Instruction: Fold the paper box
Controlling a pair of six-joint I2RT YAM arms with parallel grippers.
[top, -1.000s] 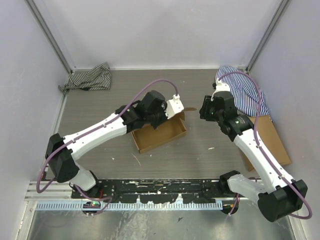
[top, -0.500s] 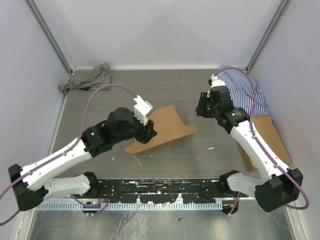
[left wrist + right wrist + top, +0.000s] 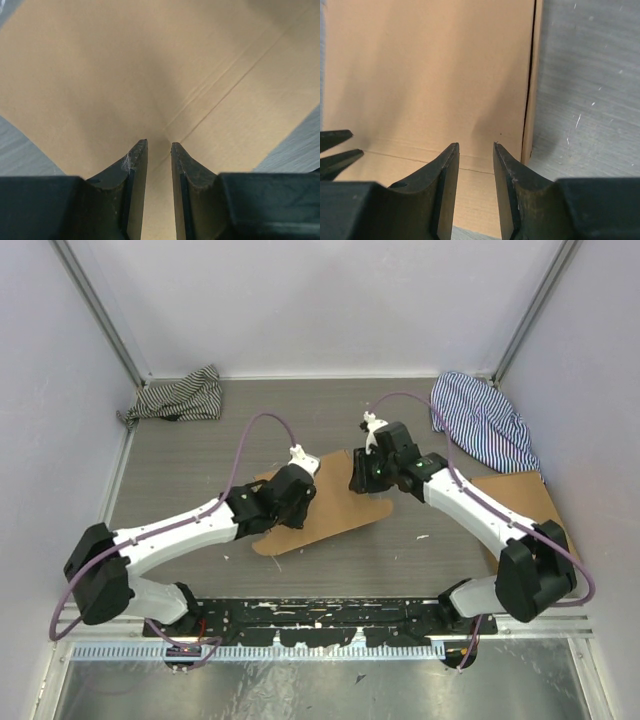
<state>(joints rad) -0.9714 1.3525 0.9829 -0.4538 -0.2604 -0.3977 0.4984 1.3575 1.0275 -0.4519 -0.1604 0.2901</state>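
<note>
The paper box (image 3: 335,508) lies mid-table with a flat brown creased face up. My left gripper (image 3: 298,496) is over its left part, pointing down at the cardboard. In the left wrist view the creased sheet (image 3: 150,70) fills the frame and the left gripper (image 3: 159,146) stands narrowly open with nothing between its fingers. My right gripper (image 3: 362,480) hovers over the box's far right part. In the right wrist view that gripper (image 3: 476,146) is also narrowly open and empty, above the cardboard (image 3: 430,75) near a flap edge (image 3: 530,90).
A dark striped cloth (image 3: 176,398) lies at the back left. A blue striped cloth (image 3: 485,420) lies at the back right. A smooth flat brown cardboard rectangle (image 3: 535,508) rests at the right, partly under the right arm. Enclosure walls stand on three sides.
The box stood as a shallow open tray under the left gripper; now a flat face is up. The left gripper let go and opened. The right arm swung left over the box.
</note>
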